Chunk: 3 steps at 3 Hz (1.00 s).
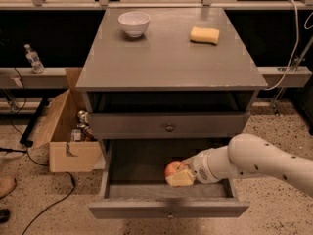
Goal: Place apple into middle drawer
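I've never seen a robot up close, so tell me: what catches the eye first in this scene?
A thick white arm reaches in from the right, its gripper holding a red apple low inside the open drawer of a grey cabinet. On the cabinet's top sit a white bowl at the back left and a yellow sponge at the back right.
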Tool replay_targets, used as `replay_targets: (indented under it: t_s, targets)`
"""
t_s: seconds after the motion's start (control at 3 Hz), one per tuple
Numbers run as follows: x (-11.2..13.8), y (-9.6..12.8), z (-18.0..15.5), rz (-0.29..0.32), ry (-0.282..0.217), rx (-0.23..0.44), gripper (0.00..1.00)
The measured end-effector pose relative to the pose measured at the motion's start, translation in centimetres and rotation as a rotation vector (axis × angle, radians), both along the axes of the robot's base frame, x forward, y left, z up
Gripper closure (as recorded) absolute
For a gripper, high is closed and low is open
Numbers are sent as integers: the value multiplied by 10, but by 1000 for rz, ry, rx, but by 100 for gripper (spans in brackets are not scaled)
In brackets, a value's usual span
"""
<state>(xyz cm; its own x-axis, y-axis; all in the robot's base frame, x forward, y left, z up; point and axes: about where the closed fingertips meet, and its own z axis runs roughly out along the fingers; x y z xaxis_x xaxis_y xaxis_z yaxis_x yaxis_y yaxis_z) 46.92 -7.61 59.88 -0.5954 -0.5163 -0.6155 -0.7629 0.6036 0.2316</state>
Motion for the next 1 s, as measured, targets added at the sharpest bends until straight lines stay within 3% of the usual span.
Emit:
replay_targets:
  t_s: [0.33,0.67,1.0]
  targets:
    - [0,0,-1,0,0,0,100]
    - [14,9,-35,-23,-14,-13,100]
    - [41,30,-107,-78,-11,-35,98]
